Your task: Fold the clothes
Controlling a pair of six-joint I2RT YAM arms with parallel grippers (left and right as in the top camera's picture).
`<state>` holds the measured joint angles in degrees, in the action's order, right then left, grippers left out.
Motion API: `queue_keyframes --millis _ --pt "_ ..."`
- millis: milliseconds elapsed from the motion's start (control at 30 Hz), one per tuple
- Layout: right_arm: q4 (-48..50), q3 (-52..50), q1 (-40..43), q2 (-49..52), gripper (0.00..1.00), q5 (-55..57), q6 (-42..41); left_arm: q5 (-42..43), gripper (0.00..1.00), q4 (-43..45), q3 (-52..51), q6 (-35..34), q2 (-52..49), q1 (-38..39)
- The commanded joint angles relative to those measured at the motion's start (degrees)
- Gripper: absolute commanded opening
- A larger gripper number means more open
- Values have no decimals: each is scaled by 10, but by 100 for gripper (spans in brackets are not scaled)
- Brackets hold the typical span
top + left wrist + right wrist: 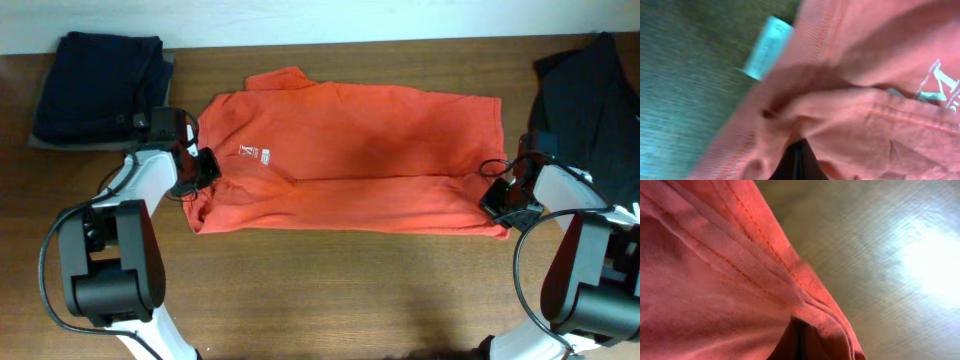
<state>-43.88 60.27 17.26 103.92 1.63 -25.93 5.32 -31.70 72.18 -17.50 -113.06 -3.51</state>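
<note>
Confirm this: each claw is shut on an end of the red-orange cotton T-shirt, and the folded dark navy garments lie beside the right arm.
Not quite. The folded dark navy garments lie by the left arm, as the overhead view shows. The left claw and right claw are each shut on an end of the red-orange cotton T-shirt.

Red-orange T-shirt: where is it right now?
Overhead view: the red-orange T-shirt lies spread across the middle, between the navy stack far left and the black garment far right, its ends pinched by the left gripper and right gripper.
</note>
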Motion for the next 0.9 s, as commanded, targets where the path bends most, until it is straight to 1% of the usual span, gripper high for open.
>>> queue_keyframes --millis 0,67,167,233,267,300,333,367,400,433,500,533,700,867 --pt "-41 17 20 11 4 66 -19 -28 1 -38 59 18 9 -4" --pt "-80 53 20 -6 4 66 -19 -43 1 -84 103 27 23 -4" --pt "-111 94 12 -24 4 42 -12 -39 1 -122 138 28 42 2" --pt "-123 116 4 -34 4 9 14 -27 1 -145 150 28 52 14" --pt "-124 125 -1 -35 5 -11 34 -17 1 -156 151 28 58 21" --pt "-123 132 -7 -35 10 -37 59 -4 1 -167 151 28 60 30" --pt "-120 135 -12 -35 19 -61 77 9 1 -179 151 28 60 37" --pt "-111 134 -16 -34 25 -91 99 24 1 -198 150 28 59 45" --pt "-106 134 -20 -33 26 -114 117 38 1 -217 148 28 54 56" --pt "-100 132 -26 -31 25 -132 134 47 1 -241 147 28 51 67" --pt "-93 126 -35 -26 6 -139 142 48 1 -266 139 28 43 87" --pt "-89 122 -38 -23 4 -139 141 48 1 -268 132 28 40 97" --pt "-58 108 -46 6 4 -148 139 56 1 -258 94 2 27 139" --pt "-28 108 -46 36 4 -151 139 69 1 -249 71 5 0 155"
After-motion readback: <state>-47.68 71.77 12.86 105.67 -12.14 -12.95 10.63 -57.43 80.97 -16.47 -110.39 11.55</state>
